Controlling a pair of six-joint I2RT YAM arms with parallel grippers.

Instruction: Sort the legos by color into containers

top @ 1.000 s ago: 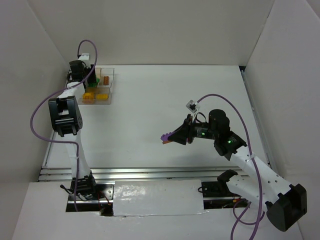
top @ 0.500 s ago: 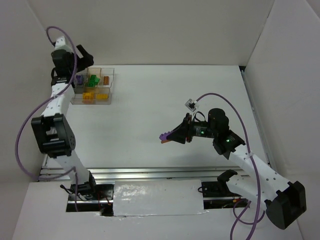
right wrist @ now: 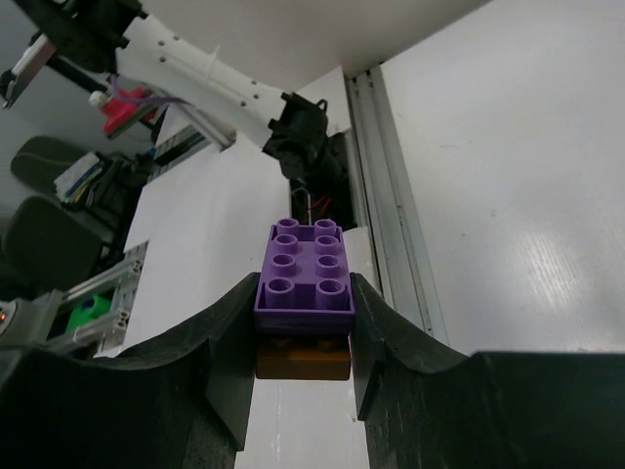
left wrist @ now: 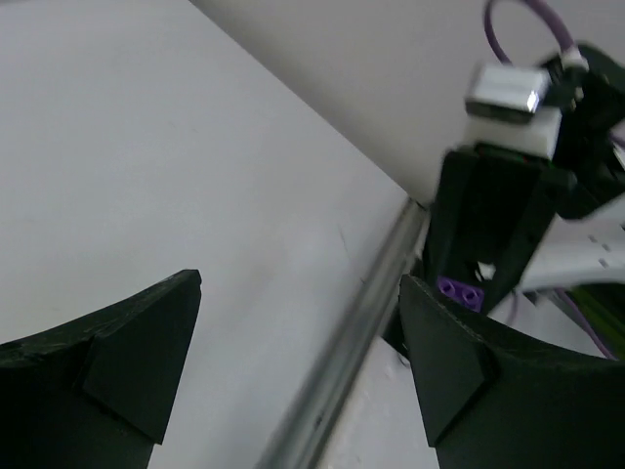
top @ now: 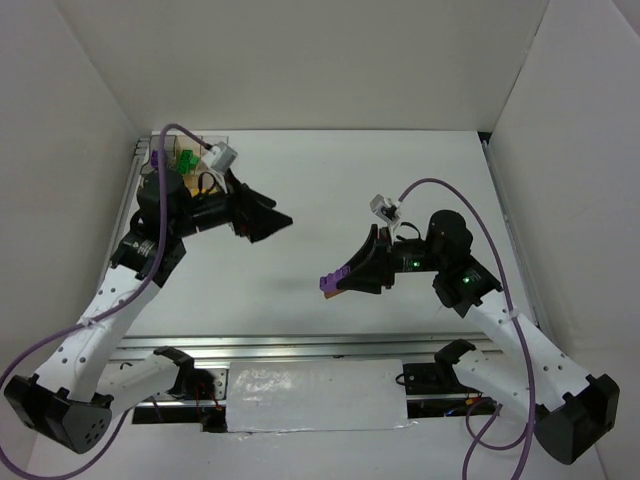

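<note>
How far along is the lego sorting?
Done: a green and a purple lego sit in the organizer tray; other cells are partly hidden by the left arm. In hand: the right gripper clamps a purple lego stacked on a brown lego. Left: separating and binning them; left gripper open, empty.

Light: bright, even, from overhead.
Shadows: faint, soft-edged on the flat white tabletop.
Blur: left wrist view soft.
Focus: right wrist background fairly sharp.

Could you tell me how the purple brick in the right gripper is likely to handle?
The purple studded plastic brick looks rigid and probably light. Stacked on a brown brick, it may resist separating. Flat faces: unlikely to roll.
</note>
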